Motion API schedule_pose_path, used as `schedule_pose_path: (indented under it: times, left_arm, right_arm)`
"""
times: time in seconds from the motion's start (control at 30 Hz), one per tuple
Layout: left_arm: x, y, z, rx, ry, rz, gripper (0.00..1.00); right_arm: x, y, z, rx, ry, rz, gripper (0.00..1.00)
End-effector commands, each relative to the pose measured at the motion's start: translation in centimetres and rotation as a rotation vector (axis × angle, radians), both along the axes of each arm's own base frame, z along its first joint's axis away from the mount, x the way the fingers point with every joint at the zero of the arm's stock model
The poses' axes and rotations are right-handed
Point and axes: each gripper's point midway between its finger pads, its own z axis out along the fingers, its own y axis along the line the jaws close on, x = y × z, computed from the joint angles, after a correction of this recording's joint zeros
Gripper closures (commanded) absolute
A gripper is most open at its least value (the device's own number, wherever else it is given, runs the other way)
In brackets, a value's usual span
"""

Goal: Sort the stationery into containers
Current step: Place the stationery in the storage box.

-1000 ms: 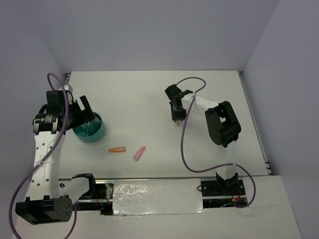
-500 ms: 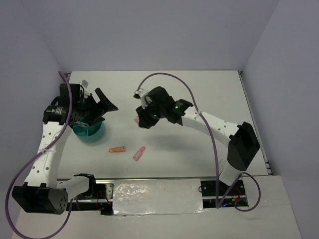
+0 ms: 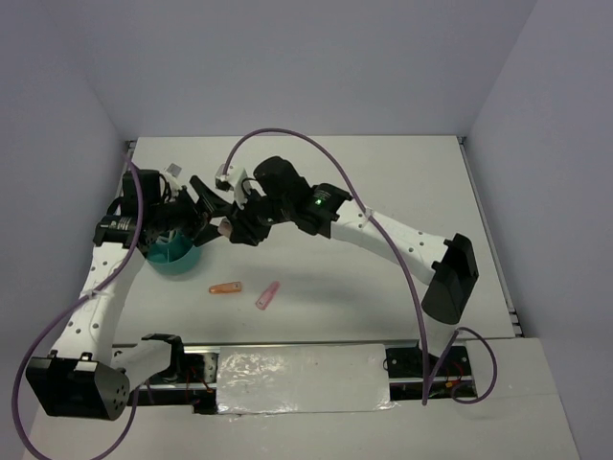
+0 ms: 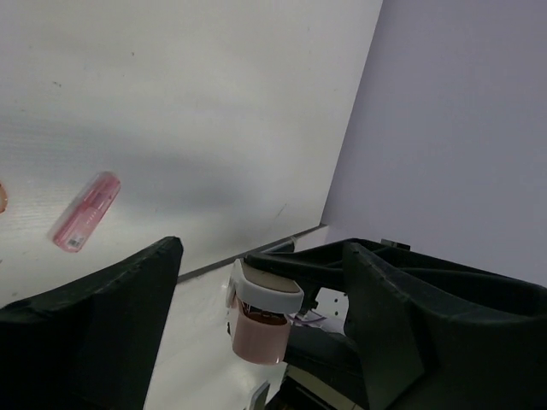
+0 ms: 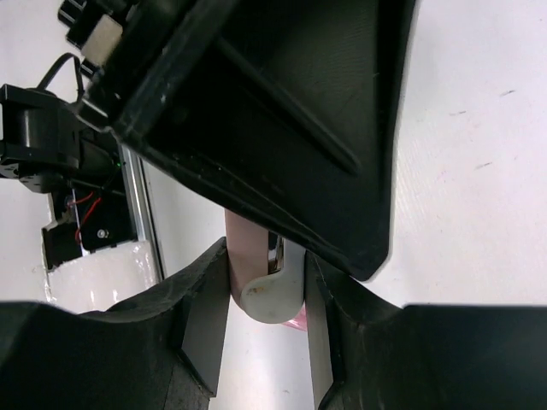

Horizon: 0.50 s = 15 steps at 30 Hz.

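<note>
Step in hand, as I read it: a hand-over in the air just right of the bowl [image 3: 182, 259], above the table [image 3: 383, 172].

Right gripper [image 3: 235, 222]: reached across to the bowl's side. Jaws clamped on a small stapler [image 4: 261, 329] with a pinkish body and a pale top. The wrist view shows both fingers pressed flat against its sides.

Left gripper [image 3: 209, 203]: just above and right of the bowl. Jaws spread wide and holding nothing. One finger stands on each side of the small stapler, with a gap either way. No contact seen.

Next move, my judgement: the left jaws need to close on the free end. The right must then let go cleanly, and the left swings back over the bowl to drop the stapler into a compartment. The overlap is tight and the fingers could knock each other.

Count:
- bowl: one, teal, largely hidden under the left arm. Contents cannot be told.
- loose on the table: two, an orange marker [image 3: 226, 287] and a pink marker [image 3: 267, 294], lying side by side a little apart, near the bowl on its near-right side.
- held: one, the small stapler.
- other stationery: none visible.
</note>
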Motion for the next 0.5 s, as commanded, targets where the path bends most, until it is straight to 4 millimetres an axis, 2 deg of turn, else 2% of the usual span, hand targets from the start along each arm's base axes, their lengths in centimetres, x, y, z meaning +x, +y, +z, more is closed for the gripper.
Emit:
schedule_pose_path:
  times: [0.0,0.07,0.13,0.17,0.23,0.27,0.3,0.37,0.47]
  left_arm:
    - [-0.6,-1.0,1.4,-0.055,-0.053,-0.046,0.19]
    - [-0.7,-1.0,1.7,-0.058,-0.069,-0.044,0.27]
    - [-0.7,-1.0,1.9,-0.054,-0.078,-0.051,0.35]
    - [-0.8,-1.0,1.9,-0.054,-0.080,-0.053,0.55]
    - [-0.8,-1.0,1.9,-0.050,-0.082,-0.058,0.69]
    - [-0.8,-1.0,1.9,-0.048,-0.082,-0.060,0.95]
    - [-0.9,-0.9,1.7,-0.037,-0.080,-0.059,1.00]
    - [-0.9,-0.7,1.5,-0.024,-0.066,-0.055,1.00]
    - [-0.7,-0.6,2.5,-0.008,-0.099,-0.054,1.00]
  right_arm:
    - [0.5,0.8,2.4,0.032,-0.057,0.028,0.96]
    - [0.7,0.9,1.4,-0.001,-0.045,0.034,0.96]
    - [1.0,1.1,1.3,-0.003,-0.037,0.037,0.95]
    - [0.9,1.2,1.0,-0.001,-0.016,0.050,0.95]
    - [1.1,1.2,1.1,0.012,0.004,0.056,0.94]
    - [0.9,1.3,1.4,0.033,0.018,0.068,0.94]
    - [0.8,1.2,1.4,0.038,0.028,0.073,0.93]
    - [1.0,1.2,1.6,0.055,0.041,0.071,0.93]
    - [1.2,0.9,1.5,0.058,0.063,0.072,0.92]
